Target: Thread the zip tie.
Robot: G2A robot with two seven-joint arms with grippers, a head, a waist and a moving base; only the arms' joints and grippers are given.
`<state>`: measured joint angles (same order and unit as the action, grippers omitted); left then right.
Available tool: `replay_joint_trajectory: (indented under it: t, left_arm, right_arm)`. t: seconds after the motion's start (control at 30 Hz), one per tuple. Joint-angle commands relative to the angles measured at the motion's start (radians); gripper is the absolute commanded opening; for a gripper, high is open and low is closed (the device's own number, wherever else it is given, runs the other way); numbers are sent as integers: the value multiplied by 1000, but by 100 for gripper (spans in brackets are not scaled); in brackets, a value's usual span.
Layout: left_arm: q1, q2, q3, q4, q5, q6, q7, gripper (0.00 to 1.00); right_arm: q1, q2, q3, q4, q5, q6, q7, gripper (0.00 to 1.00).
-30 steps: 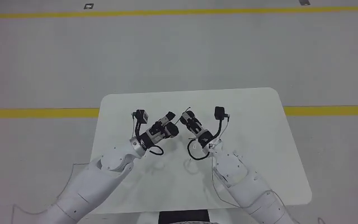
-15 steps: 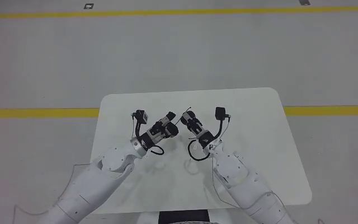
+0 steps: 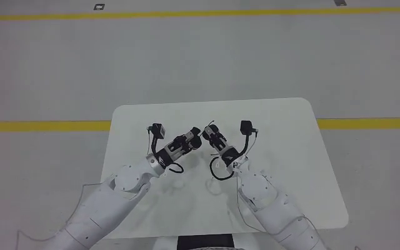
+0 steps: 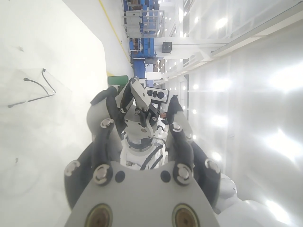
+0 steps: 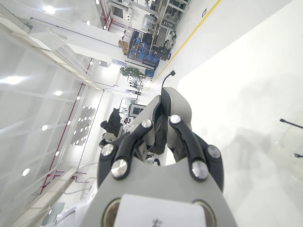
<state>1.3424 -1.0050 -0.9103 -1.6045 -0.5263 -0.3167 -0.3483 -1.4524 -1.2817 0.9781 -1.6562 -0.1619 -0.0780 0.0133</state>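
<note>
A thin black zip tie (image 5: pixel 162 90) is pinched between the fingers of my right gripper (image 5: pixel 163 96), which is shut on it. Its small square head (image 5: pixel 172 73) curves out past the fingertips. From above, the tie (image 3: pixel 209 123) shows as a fine line rising from the right gripper (image 3: pixel 209 132) over the middle of the white table (image 3: pixel 281 125). My left gripper (image 3: pixel 195 139) faces it almost tip to tip. Seen from the left wrist, the left gripper (image 4: pixel 139 96) is open, and the right gripper's fingers (image 4: pixel 138 90) sit in the gap between its black pads.
Loose black zip ties (image 4: pixel 35 88) lie on a clear sheet on the table beyond the left gripper. Two more tie ends (image 5: pixel 290 123) show on the table beside the right gripper. The table's rounded corner (image 5: pixel 182 81) and the yellow floor line (image 3: pixel 200 12) lie beyond.
The left gripper has edged toward the right gripper, closing the gap between the tips. The right gripper holds its place with the tie.
</note>
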Motion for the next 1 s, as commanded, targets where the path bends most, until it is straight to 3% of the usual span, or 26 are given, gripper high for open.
replay_joint_trajectory:
  t: [0.0, 0.4, 0.73, 0.97]
  left_arm:
    - [1, -2, -1, 1, 2, 3, -3, 31]
    - [1, -12, -8, 7, 13, 15, -12, 24]
    - [2, -20, -15, 14, 15, 22, -24, 9]
    - [3, -25, -20, 19, 19, 25, -28, 8]
  right_arm:
    - [-3, -1, 2, -3, -2, 0, 1, 0]
    - [-13, -7, 12, -12, -6, -16, 14, 0]
    - [-9, -15, 6, -9, -8, -26, 32, 0]
    - [-12, -18, 10, -9, -11, -32, 38, 0]
